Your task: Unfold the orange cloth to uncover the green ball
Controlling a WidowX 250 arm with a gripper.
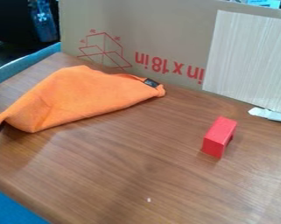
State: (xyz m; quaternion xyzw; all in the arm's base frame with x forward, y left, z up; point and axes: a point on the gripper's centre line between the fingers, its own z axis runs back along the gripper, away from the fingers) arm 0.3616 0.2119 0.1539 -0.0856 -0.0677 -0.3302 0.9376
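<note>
Backing the wooden table stands cardboard; the tool's state I cannot tell.

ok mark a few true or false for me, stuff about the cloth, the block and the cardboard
1. The orange cloth lies on the wooden table. True.
2. A dark tag sits at the cloth's left end in the view. False: the dark tag is near its right end.
3. The red block is nearer the camera than the cardboard. True.
4. The red block touches the orange cloth. False: they are apart, with bare table between them.
5. The print on the cardboard is red. True.
</note>
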